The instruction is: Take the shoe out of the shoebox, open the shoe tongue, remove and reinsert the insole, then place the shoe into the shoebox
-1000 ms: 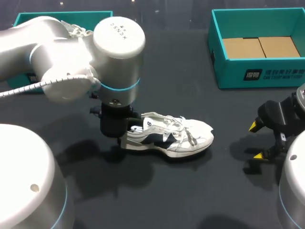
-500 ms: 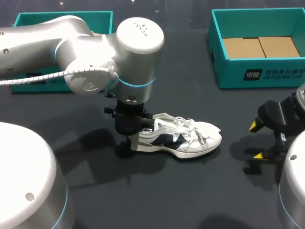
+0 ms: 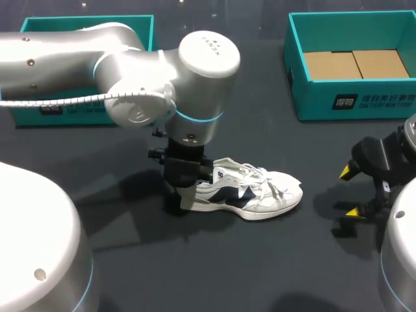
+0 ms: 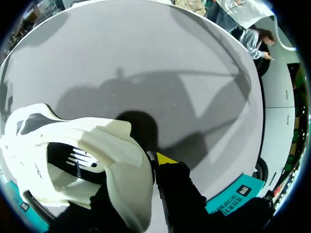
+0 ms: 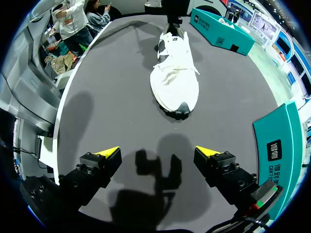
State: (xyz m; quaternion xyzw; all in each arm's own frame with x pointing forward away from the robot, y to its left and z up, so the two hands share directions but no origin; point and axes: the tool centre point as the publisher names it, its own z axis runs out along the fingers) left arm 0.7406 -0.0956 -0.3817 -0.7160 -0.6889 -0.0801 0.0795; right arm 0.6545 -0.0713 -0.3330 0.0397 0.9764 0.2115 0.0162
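A white and navy shoe [image 3: 253,194] stands on its sole mid-table, toe pointing right. My left gripper [image 3: 186,190] is shut on its heel. In the left wrist view the heel wall [image 4: 124,165] sits between the fingers of the left gripper [image 4: 146,167]; one yellow fingertip [image 4: 165,158] shows outside the heel and the other is hidden inside the shoe. My right gripper [image 3: 351,192] hangs open to the right of the toe, a hand's width away. From the right wrist, the shoe [image 5: 175,77] lies ahead of the open right gripper [image 5: 158,153]. The teal shoebox [image 3: 351,104] is at the back right.
Brown cardboard [image 3: 354,64] lines the bottom of the shoebox. A second teal box [image 3: 39,112] sits at the back left, mostly behind my left arm. In the right wrist view, the shoebox wall [image 5: 286,141] is close beside the right gripper.
My left arm has swung to the right, carrying the shoe by its heel a short way toward the right gripper. The right arm has stayed still.
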